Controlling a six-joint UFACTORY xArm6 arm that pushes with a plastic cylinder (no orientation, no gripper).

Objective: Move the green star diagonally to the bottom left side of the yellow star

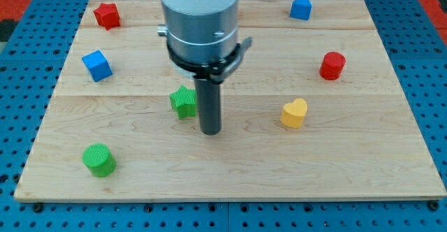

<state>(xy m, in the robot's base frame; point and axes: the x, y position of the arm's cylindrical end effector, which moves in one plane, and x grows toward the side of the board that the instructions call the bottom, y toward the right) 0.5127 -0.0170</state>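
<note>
Green star point(183, 102) sitting just beside my tip point(210, 131) on the view's left, lying flat on worktop point(230, 169), no clear long axis, no pincer showing, only rod.

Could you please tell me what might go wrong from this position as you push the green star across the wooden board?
1. My tip stands just to the view's right of the green star-shaped block. A push off its centre could spin it aside.
2. No yellow star shows. The only yellow piece is the yellow heart-shaped block at the view's right, so the target may be misjudged.
3. A long push toward the view's bottom left could reach the green cylinder block.
</note>
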